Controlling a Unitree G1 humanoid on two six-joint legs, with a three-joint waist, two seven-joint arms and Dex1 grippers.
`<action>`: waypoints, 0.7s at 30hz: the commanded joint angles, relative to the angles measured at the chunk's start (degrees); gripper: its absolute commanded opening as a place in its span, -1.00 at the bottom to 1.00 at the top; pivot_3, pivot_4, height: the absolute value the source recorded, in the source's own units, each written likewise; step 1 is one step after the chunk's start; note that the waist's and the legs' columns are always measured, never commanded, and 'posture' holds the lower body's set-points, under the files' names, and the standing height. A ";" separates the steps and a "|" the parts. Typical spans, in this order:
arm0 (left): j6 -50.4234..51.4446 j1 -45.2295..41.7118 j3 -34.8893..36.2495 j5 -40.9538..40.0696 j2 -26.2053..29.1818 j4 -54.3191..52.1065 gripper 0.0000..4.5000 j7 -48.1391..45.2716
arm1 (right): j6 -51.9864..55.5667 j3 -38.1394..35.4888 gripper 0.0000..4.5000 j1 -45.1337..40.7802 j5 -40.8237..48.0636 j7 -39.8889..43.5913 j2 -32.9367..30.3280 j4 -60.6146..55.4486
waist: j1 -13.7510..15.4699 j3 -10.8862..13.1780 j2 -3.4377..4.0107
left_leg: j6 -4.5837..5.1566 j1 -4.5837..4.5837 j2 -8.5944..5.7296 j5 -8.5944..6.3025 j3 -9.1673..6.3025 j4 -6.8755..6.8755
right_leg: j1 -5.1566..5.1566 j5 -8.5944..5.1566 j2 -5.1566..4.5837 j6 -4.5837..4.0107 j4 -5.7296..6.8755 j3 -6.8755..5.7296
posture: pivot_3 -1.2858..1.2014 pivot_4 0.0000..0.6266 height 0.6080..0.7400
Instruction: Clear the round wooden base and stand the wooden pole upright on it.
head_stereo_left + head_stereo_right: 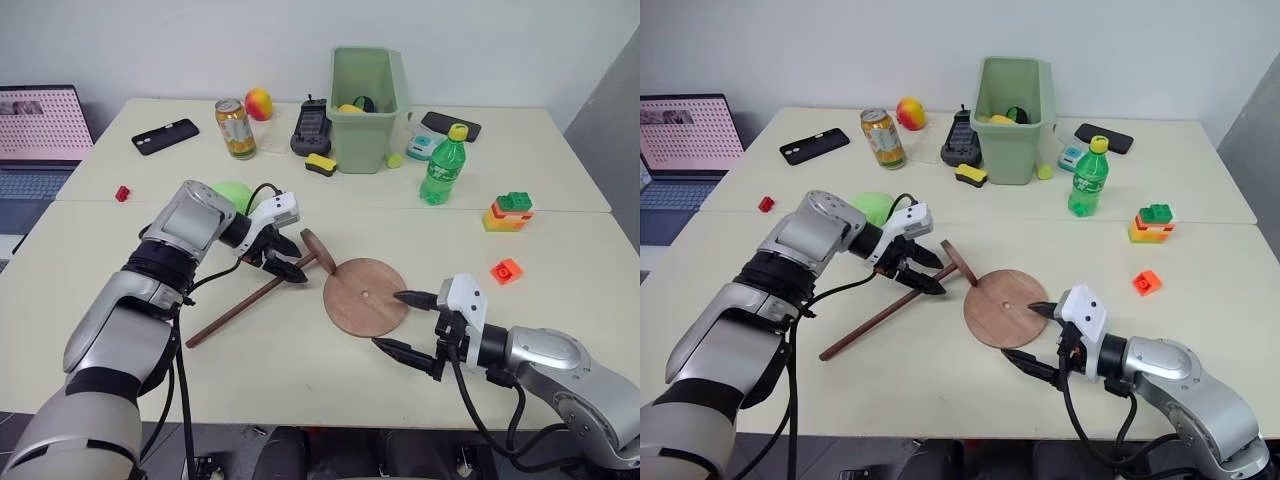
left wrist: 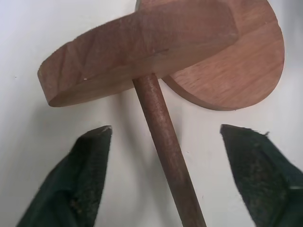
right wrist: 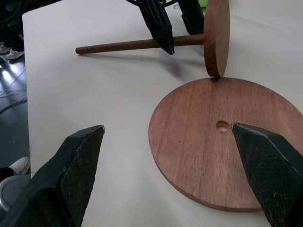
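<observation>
The round wooden base (image 1: 366, 296) lies flat on the table with its centre hole showing and nothing on it. The wooden pole (image 1: 235, 314) lies on its side to the left, its end disc (image 1: 318, 250) standing on edge against the base's far-left rim. My left gripper (image 1: 298, 262) straddles the rod (image 2: 165, 137) just below that disc, open, with a gap on each side of the rod. My right gripper (image 1: 390, 320) is open at the base's near-right edge, holding nothing; the base (image 3: 213, 156) lies just ahead of it.
A green bin (image 1: 365, 95), a can (image 1: 235, 128), a green bottle (image 1: 442, 167) and a black phone (image 1: 165, 136) stand further back. A brick stack (image 1: 510, 211) and an orange brick (image 1: 506, 270) are at the right. A green ball (image 1: 236, 195) sits behind my left arm.
</observation>
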 commanded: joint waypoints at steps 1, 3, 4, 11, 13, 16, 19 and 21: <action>-2.29 -1.25 0.92 1.63 -0.64 1.28 0.22 -0.88 | -0.87 -0.31 1.00 -0.43 0.27 -0.25 0.23 -2.11 | 0.00 0.00 0.00 | 0.00 0.00 0.00 0.00 0.01 0.00 | 0.00 0.00 0.00 0.00 0.00 0.01 | 0.03 -0.52 1.00; -2.76 -1.27 0.94 2.17 -0.95 2.00 0.05 -1.22 | -0.86 -0.34 1.00 -0.58 0.31 -0.21 0.17 -2.01 | -0.01 0.00 0.00 | 0.00 0.00 0.00 0.00 0.01 0.00 | 0.00 0.00 0.00 0.00 0.00 0.01 | 0.03 -0.52 1.00; -3.12 -1.28 0.91 2.53 -1.01 2.34 -0.04 -1.41 | -0.87 -0.33 1.00 -0.66 0.29 -0.18 0.14 -1.95 | 0.00 0.00 0.00 | 0.00 0.00 0.00 0.00 0.00 0.00 | 0.00 0.00 0.00 0.00 0.00 0.00 | 0.03 -0.52 1.00; -3.92 -1.11 1.27 4.13 -1.31 3.16 -0.67 -2.36 | -0.87 -0.26 1.00 -1.02 0.31 0.13 -0.02 -1.68 | 0.08 0.00 0.00 | 0.00 0.00 0.00 0.00 0.00 0.00 | 0.00 0.00 0.00 0.00 0.01 0.00 | 0.03 -0.52 1.00; -3.91 -1.25 1.63 4.34 -1.46 3.50 -0.78 -2.39 | -0.87 -0.20 1.00 -1.31 0.28 0.20 0.02 -1.41 | 0.16 0.00 0.00 | 0.00 0.01 0.00 0.00 0.00 0.01 | 0.01 0.00 -0.01 0.00 0.02 0.00 | 0.03 -0.52 1.00; -3.37 -1.42 2.40 4.30 -1.42 3.60 -0.87 -2.30 | -0.76 -0.35 1.00 -1.57 0.49 0.25 0.06 -1.18 | 0.22 0.00 0.00 | 0.00 0.01 0.00 0.00 -0.01 0.05 | 0.01 0.00 -0.02 0.00 0.05 0.00 | 0.03 -0.52 1.00; -0.83 -2.79 4.74 3.09 -0.84 4.42 -0.88 -1.59 | -0.79 -0.90 1.00 -1.53 0.82 0.61 -0.21 -1.00 | 0.22 0.00 0.00 | 0.00 0.00 0.00 0.00 -0.01 0.08 | 0.02 0.00 -0.02 0.00 0.06 0.00 | 0.03 -0.52 1.00; 1.69 -5.64 9.09 1.01 0.03 7.16 -0.88 0.46 | -0.93 -2.17 1.00 -1.44 1.70 1.28 -0.50 -0.71 | 0.22 0.01 -0.02 | 0.00 0.00 -0.01 0.00 -0.01 0.10 | 0.01 0.00 -0.02 0.00 0.07 -0.02 | 0.03 -0.52 1.00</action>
